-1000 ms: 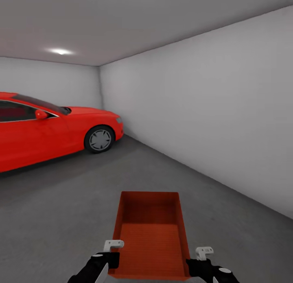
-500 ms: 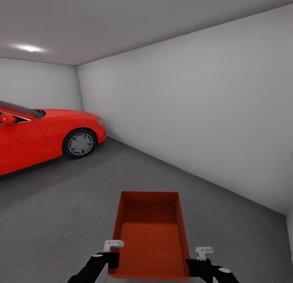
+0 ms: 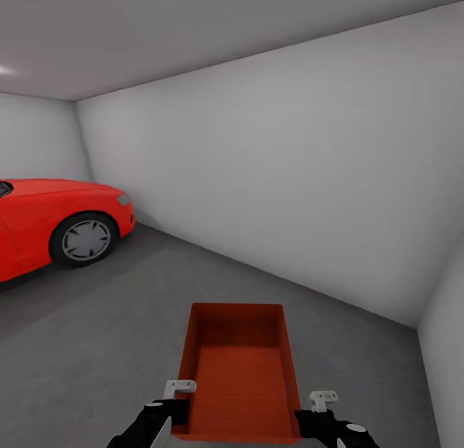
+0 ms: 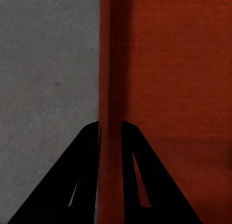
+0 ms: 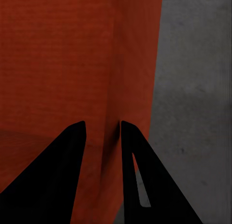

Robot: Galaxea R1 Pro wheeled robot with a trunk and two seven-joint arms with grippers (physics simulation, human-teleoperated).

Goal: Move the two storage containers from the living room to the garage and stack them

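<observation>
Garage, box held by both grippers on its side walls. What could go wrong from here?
1. The left gripper and right gripper each pinch only a thin wall of the open orange-red rectangular container; it could slip or flex when lowered.
2. The pale grey wall is near on the right; turning may clip it.
3. The red car limits room on the left.

Red car [image 3: 45,225], front portion with one grey-spoked wheel [image 3: 84,240], parked at far left. Pale grey walls [image 3: 270,177] meet at a corner behind it; plain ceiling [image 3: 161,29] above, faint light glow at left edge.
</observation>
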